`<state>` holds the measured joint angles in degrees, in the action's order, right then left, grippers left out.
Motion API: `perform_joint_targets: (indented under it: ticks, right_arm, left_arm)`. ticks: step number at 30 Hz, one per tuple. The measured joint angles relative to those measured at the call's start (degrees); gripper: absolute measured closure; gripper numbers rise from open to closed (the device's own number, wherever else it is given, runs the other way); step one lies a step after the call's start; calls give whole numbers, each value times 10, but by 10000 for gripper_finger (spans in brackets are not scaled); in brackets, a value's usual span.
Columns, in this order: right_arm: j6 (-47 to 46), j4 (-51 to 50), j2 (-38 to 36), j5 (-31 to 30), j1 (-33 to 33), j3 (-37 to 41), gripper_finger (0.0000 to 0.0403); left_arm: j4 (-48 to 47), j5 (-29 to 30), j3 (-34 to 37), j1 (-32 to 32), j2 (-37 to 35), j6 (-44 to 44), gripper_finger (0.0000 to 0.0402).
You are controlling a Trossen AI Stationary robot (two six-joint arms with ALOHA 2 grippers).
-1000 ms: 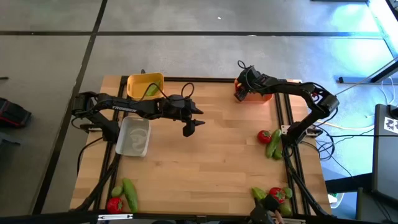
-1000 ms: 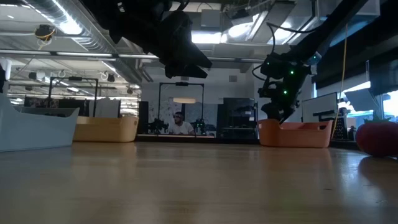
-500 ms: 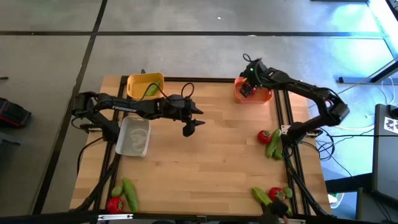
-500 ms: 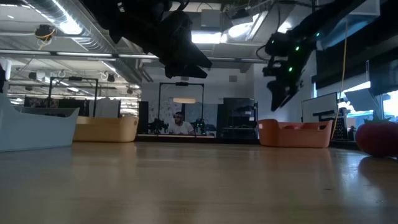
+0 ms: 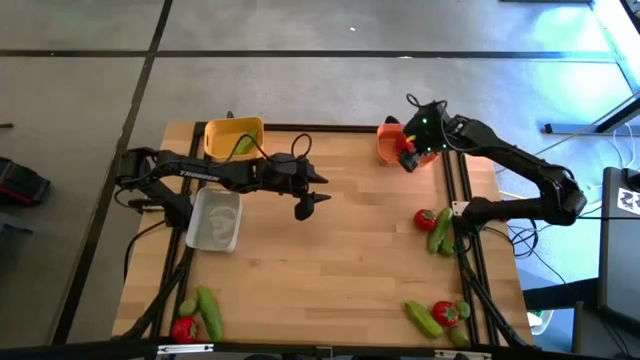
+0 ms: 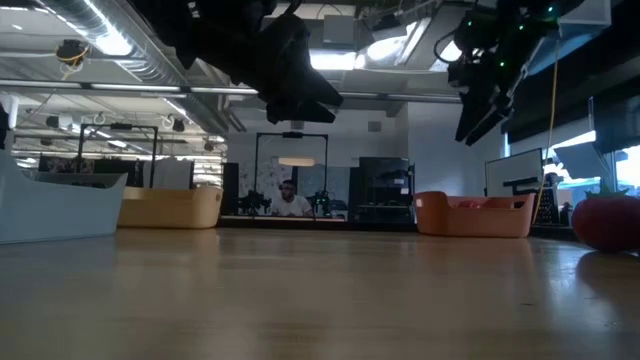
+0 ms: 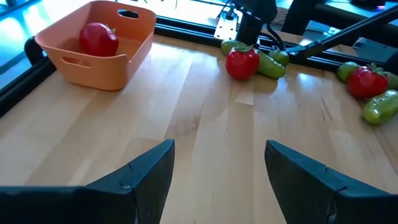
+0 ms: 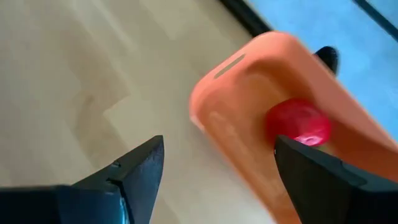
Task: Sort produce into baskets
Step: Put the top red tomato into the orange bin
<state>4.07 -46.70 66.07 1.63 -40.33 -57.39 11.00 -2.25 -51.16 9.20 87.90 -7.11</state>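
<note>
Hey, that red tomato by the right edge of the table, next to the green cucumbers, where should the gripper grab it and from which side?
Grip the red tomato around its round body, below the green top, coming straight down from above. Green cucumbers crowd one side, so set the fingers across the free sides, roughly parallel to them. The right gripper, open above the orange basket, is probably the nearer one.
</note>
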Motion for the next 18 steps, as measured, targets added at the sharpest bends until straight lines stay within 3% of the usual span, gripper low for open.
perform_joint_targets:
  ticks: [18]
  right_arm:
    - [-84, -115, 0, 0, 143, 0, 111]
  left_arm:
    - [4, 1, 0, -7, 0, 2, 156]
